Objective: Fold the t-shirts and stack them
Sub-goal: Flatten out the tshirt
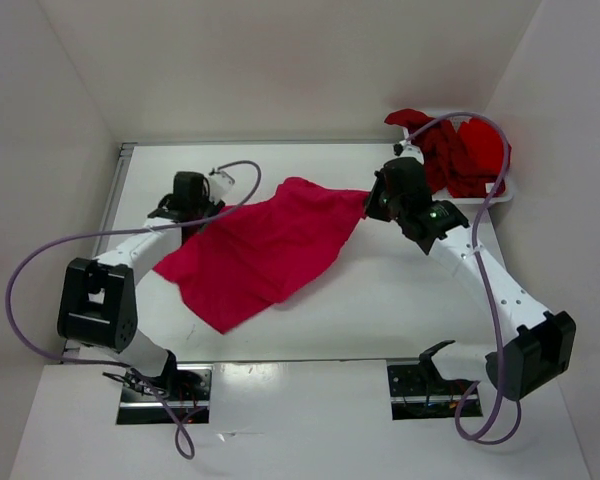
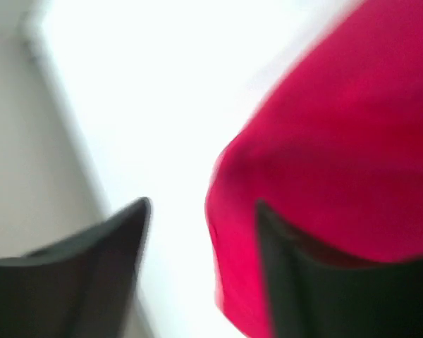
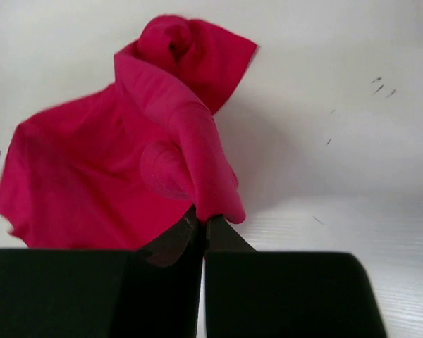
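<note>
Pinching the crimson t-shirt (image 3: 92, 176), right fingers (image 3: 196, 231) closed; left fingers (image 2: 120, 246) apart, seemingly empty.

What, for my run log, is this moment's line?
left gripper: open beside crimson t-shirt | right gripper: shut on it | other t-shirts: in basket

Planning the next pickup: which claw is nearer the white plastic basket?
Right. The right claw, pinching the crimson cloth t-shirt, sits beside the white plastic basket; the left claw is across the table.

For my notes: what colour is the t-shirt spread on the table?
Pinkish-crimson t-shirt, clearest in the top external view.
</note>
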You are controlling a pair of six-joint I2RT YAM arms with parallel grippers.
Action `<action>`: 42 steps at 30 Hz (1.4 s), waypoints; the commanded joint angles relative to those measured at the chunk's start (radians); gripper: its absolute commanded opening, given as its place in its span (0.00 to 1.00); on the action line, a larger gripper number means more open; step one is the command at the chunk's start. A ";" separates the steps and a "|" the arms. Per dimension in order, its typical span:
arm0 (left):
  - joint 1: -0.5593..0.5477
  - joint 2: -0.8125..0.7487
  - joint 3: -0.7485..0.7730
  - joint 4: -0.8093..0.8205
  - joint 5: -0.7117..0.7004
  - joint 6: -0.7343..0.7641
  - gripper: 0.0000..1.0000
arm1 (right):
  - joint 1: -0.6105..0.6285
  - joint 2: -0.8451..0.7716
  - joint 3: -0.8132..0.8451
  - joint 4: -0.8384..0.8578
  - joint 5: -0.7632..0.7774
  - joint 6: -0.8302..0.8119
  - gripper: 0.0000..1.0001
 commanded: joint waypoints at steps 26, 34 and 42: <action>0.096 -0.081 -0.029 -0.495 0.296 0.349 0.95 | 0.003 -0.025 -0.093 0.089 -0.082 -0.031 0.00; 0.105 -0.081 -0.080 -0.521 0.398 0.404 0.92 | 0.003 -0.025 -0.093 0.099 -0.093 -0.052 0.00; 0.105 -0.059 -0.143 -0.449 0.365 0.414 0.77 | 0.003 -0.056 -0.102 0.099 -0.084 -0.043 0.00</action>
